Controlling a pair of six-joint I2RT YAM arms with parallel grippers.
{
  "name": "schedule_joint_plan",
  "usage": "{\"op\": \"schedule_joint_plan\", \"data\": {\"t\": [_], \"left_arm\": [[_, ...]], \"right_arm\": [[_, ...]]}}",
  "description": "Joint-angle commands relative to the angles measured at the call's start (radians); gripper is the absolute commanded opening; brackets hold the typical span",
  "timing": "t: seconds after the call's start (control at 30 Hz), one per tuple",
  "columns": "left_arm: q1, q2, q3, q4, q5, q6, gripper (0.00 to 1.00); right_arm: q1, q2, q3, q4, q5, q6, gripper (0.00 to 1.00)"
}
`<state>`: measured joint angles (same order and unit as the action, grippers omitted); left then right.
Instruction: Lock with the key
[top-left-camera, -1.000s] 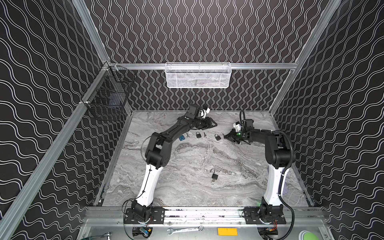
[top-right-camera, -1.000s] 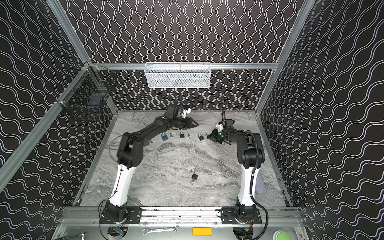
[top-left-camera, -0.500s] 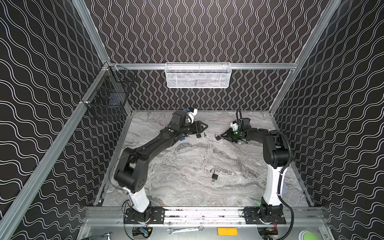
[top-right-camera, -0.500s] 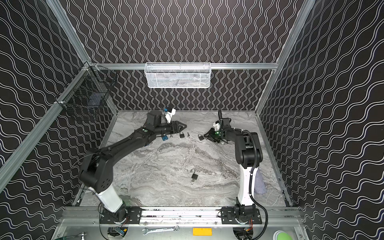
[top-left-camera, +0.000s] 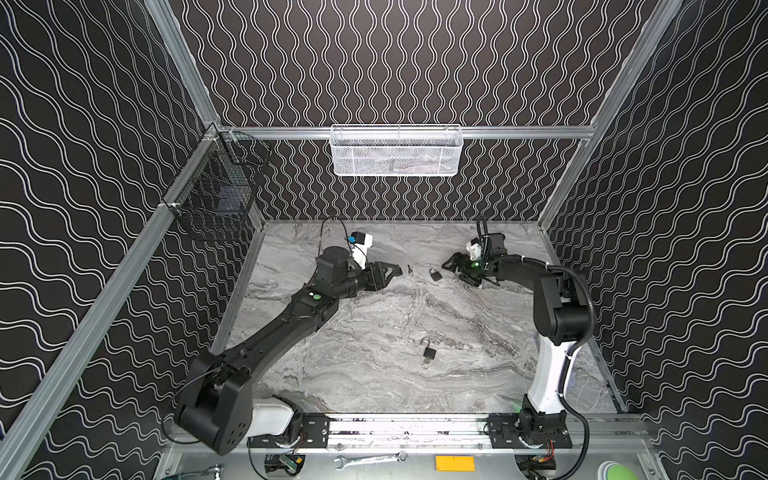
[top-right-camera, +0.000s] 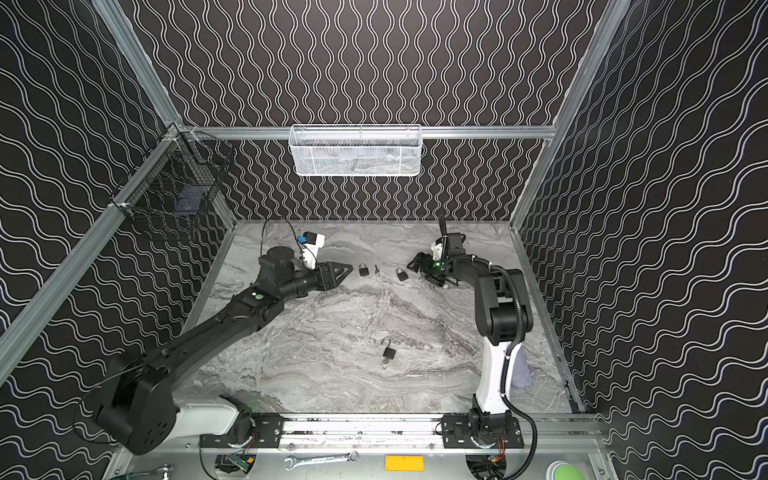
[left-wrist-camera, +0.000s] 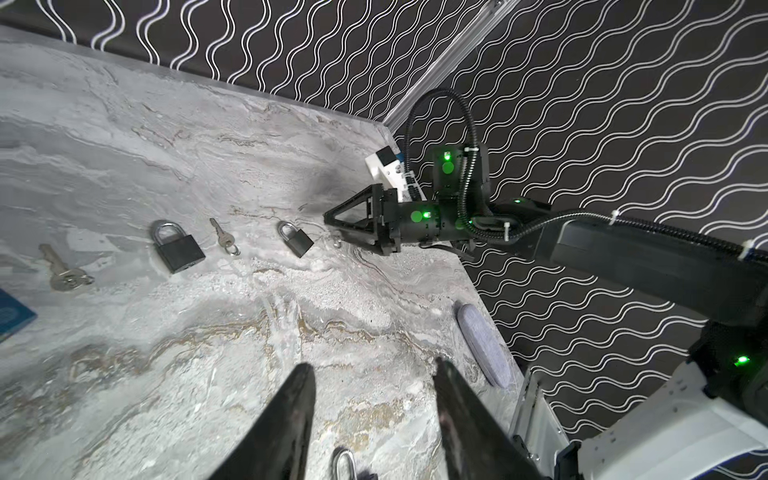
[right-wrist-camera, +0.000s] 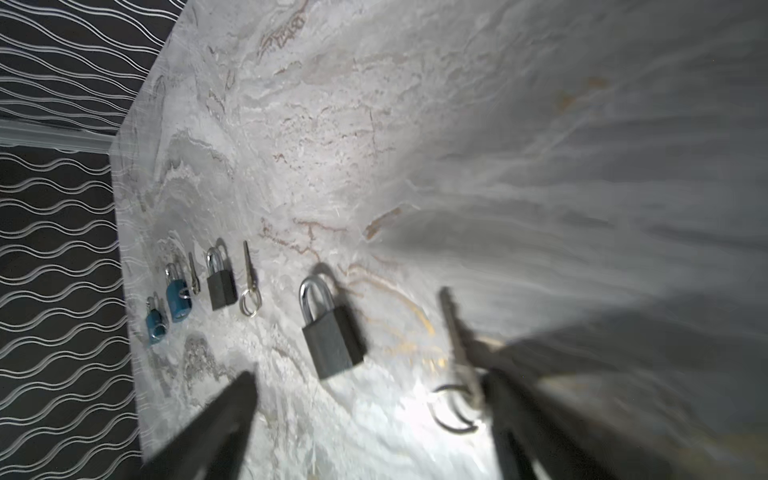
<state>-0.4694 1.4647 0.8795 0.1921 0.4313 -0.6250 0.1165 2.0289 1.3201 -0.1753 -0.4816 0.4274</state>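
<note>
**Q:** Where do your tools stand?

**A:** My right tool is spread wide just above the marble counter, gripping nothing. The key, on its ring, lies flat beside one finger. Blur hides whether they touch. A black padlock lies between the fingers.

**Q:** And the left?

**A:** My left tool hangs parted and empty, near the other end of the row of locks and keys. A second padlock lies alone mid-counter, well apart.
</note>
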Motion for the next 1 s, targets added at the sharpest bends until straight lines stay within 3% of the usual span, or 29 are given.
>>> {"op": "schedule_joint_plan", "data": {"t": [0.0, 0.03, 0.07, 0.17, 0.2, 0.23, 0.53, 0.97], "left_arm": [[0.001, -0.036, -0.033, 0.016, -0.018, 0.03, 0.53], [0.0, -0.051, -0.044, 0.008, -0.022, 0.032, 0.65], [0.0, -0.061, -0.053, 0.002, -0.023, 0.034, 0.7], [0.0, -0.093, -0.085, -0.013, -0.022, 0.04, 0.76], [0.0, -0.105, -0.095, -0.018, -0.024, 0.041, 0.97], [0.0, -0.119, -0.107, -0.019, -0.024, 0.039, 0.99], [0.0, -0.222, -0.184, -0.085, -0.028, 0.073, 0.99], [-0.013, -0.276, -0.26, -0.147, -0.008, 0.073, 0.99]], "right_arm": [[0.0, -0.05, -0.025, -0.055, 0.04, -0.03, 0.95], [0.0, -0.068, -0.038, -0.061, 0.042, -0.029, 0.97], [0.0, -0.085, -0.054, -0.06, 0.044, -0.03, 0.98], [0.005, -0.175, -0.126, -0.046, 0.044, -0.02, 0.99], [0.007, -0.208, -0.157, -0.035, 0.039, -0.016, 0.99], [0.009, -0.241, -0.188, -0.027, 0.04, -0.007, 0.99], [0.071, -0.53, -0.441, -0.001, 0.062, 0.068, 0.99], [0.119, -0.636, -0.449, -0.103, 0.129, 0.079, 0.99]]}}
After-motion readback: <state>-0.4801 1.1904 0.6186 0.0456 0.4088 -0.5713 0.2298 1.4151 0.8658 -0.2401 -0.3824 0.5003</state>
